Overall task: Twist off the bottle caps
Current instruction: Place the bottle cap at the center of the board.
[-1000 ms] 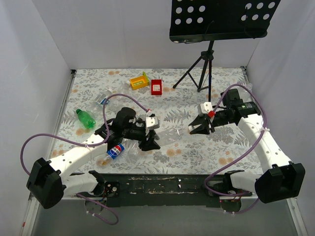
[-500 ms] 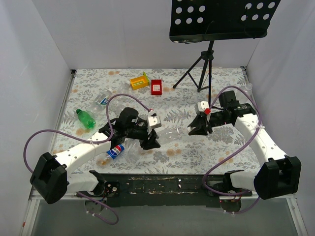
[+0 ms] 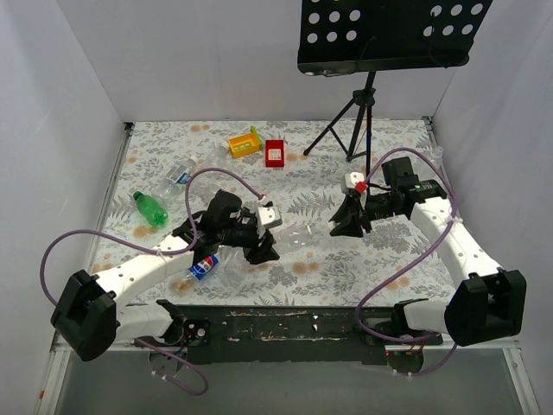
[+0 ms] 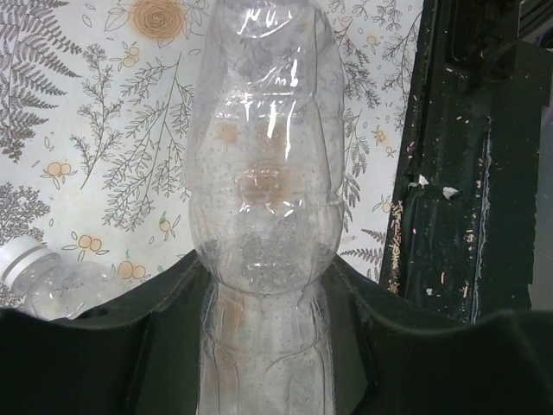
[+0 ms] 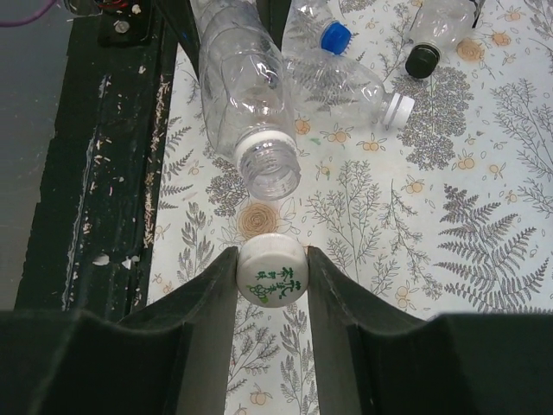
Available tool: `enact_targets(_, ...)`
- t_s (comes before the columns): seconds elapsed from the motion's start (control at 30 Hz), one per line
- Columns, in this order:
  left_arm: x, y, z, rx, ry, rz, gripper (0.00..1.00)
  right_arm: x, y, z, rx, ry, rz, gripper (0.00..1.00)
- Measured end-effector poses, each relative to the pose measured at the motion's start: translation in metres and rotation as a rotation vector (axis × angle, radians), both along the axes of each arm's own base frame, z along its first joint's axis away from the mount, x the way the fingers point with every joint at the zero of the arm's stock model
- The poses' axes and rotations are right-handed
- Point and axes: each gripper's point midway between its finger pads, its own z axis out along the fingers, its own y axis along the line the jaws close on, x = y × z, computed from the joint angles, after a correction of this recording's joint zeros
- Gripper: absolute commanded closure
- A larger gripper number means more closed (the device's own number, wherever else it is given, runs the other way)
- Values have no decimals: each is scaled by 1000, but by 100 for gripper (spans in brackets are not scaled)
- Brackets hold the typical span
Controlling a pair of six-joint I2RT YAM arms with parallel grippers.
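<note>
Surface: floral tablecloth [image 3: 328, 268] beneath both my arms.
My left gripper [image 4: 263, 294]: clamped around the clear bottle [image 4: 259, 156].
My right gripper [image 5: 270, 272]: pinching the white cap [image 5: 270, 268], just clear of the bottle's open neck [image 5: 272, 173].

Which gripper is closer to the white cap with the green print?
Right. The right gripper has the white cap pinched between its fingers, just off the clear bottle's open neck. The left gripper clamps that bottle's body, farther from the cap.
</note>
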Motion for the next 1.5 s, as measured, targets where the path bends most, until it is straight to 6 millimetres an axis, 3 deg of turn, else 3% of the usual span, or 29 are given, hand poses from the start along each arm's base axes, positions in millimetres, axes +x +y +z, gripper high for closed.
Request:
enact_targets(0.23, 3, 2, 5, -2, -26, 17, 100, 5, 1, 3, -2, 22, -30, 63)
enact_targets(0.4, 7, 5, 12, -10, -63, 47, 100, 36, -13, -12, -120, 20, -193, 62)
enact_targets(0.53, 7, 11, 27, -42, -117, 73, 100, 69, -49, -40, -253, 53, -419, 60)
enact_targets(0.63, 9, 12, 44, -83, -170, 87, 100, 91, -96, -70, -361, 105, -624, 59)
enact_targets(0.8, 11, 12, 57, -128, -219, 102, 100, 105, -164, -112, -523, 155, -857, 58)
enact_targets(0.9, 9, 14, 53, -133, -219, 105, 100, 113, -188, -133, -606, 174, -925, 58)
enact_targets(1.13, 3, 18, 47, -160, -215, 121, 100, 129, -230, -178, -734, 274, -1017, 57)
enact_targets(1.27, 1, 19, 48, -175, -216, 127, 100, 147, -243, -176, -741, 250, -1063, 56)
enact_targets(1.5, 2, 18, 52, -196, -224, 134, 100, 160, -244, -178, -733, 254, -1067, 50)
